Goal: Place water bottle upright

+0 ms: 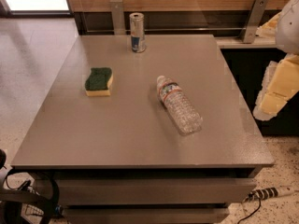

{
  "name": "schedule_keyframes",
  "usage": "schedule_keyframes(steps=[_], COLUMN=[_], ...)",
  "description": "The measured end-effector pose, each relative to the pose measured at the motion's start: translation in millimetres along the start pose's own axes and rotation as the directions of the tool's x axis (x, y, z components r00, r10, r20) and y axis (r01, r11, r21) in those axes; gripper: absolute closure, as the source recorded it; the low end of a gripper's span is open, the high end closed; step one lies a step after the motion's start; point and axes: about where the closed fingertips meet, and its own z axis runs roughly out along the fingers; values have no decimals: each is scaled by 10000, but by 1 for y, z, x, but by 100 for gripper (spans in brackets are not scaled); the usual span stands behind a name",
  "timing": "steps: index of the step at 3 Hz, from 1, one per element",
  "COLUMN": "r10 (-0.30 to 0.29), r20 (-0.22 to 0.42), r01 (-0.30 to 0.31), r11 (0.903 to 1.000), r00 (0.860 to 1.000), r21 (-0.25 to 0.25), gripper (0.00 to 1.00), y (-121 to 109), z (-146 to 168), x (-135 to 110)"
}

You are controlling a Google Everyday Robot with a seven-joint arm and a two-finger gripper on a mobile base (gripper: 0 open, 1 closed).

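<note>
One water bottle [179, 105] lies on its side on the grey table [140, 139], left of the gripper [273, 94], which hangs beyond the table's right edge; how open it is, I cannot tell.

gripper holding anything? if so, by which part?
Nothing is held. The water bottle lies on its side on the table, untouched; the gripper is beyond the table's right edge, apart from it.

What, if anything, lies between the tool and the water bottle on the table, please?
Nothing visible does. The tool hangs off the right edge of the table, and only bare surface separates it from the water bottle, which lies on its side. The sponge and can sit on the bottle's far side.
</note>
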Motion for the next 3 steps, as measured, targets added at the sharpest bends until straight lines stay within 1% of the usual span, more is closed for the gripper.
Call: schedule_keyframes(steps=[1, 2, 3], r10=[1448, 3088, 4368], r20=[735, 1183, 359], r01=[-1407, -2984, -4328], r11=[9884, 9494, 8976], r00=[9867, 9437, 8989], r21=[-580, -978, -844], gripper=[0, 0, 0], y=[-15, -22, -26], z=[8, 17, 37], x=[-28, -52, -82])
